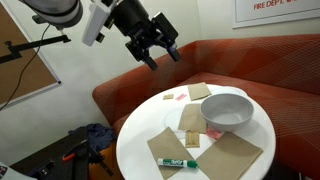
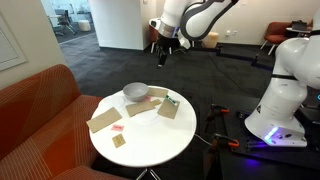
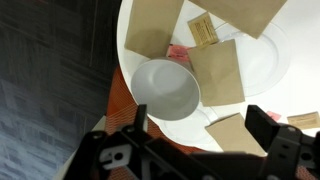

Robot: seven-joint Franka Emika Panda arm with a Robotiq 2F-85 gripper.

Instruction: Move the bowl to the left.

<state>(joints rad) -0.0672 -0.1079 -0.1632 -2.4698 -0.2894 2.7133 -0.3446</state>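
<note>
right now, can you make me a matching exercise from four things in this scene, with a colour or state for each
Things:
1. bowl
2. marker
3. gripper
4. sofa

Descriptions:
a. red-orange, beside the table
b. open, raised in the air, holding nothing
c. pale grey-white, empty, upright on the table
d. green, lying flat on the table

Pairs: 1-c, 2-d, 3-b, 4-a
</note>
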